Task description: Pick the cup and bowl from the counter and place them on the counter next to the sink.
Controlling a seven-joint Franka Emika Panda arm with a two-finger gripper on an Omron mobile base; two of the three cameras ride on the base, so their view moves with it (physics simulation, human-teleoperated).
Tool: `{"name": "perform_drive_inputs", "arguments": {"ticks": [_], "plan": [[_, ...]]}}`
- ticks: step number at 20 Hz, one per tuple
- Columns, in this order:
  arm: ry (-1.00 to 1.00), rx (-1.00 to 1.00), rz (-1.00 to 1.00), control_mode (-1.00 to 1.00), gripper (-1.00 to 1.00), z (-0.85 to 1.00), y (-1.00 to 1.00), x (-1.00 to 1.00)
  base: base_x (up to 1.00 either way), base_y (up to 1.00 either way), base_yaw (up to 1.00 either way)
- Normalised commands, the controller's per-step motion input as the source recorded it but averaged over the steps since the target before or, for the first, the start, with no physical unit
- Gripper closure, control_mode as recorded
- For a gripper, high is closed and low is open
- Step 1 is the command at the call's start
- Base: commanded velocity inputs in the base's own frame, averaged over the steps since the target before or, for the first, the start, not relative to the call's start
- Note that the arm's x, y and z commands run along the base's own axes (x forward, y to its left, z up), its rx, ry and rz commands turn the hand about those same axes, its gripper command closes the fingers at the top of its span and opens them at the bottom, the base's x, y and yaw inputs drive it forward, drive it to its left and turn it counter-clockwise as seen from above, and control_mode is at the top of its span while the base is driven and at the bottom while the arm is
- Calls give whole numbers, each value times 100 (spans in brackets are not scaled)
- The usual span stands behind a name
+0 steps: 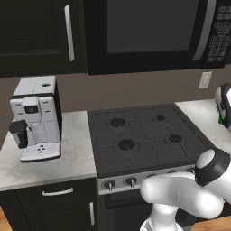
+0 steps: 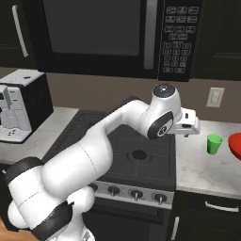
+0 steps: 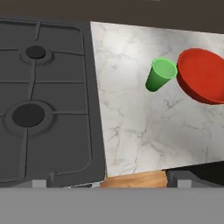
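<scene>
In the hand view the green cup [image 3: 160, 75] stands at the upper right on the white marble counter [image 3: 140, 131], with the red bowl [image 3: 202, 75] just beside it at the right edge. The black stove [image 3: 43, 100] takes up the left. In the right base view the gripper [image 2: 187, 123] hangs at centre right above the stove's edge, fingers spread wide and holding nothing, apart from the cup.
</scene>
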Motion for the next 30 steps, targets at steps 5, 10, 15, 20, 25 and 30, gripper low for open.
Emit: {"name": "perform_drive_inputs", "arguments": {"ticks": [5,10,15,20,25,30], "plan": [[11,0,0,-100,-100,-17,-20,50,0,0,0],[4,0,0,-100,-100,-9,-49,4,0,0,0],[0,3,0,-100,-100,-1,-55,0,0,0,0],[0,2,3,-100,-100,0,-21,0,0,0,0],[2,0,6,-100,-100,-5,-8,1,0,0,0],[0,0,8,-100,-100,-17,0,8,0,0,0]]}}
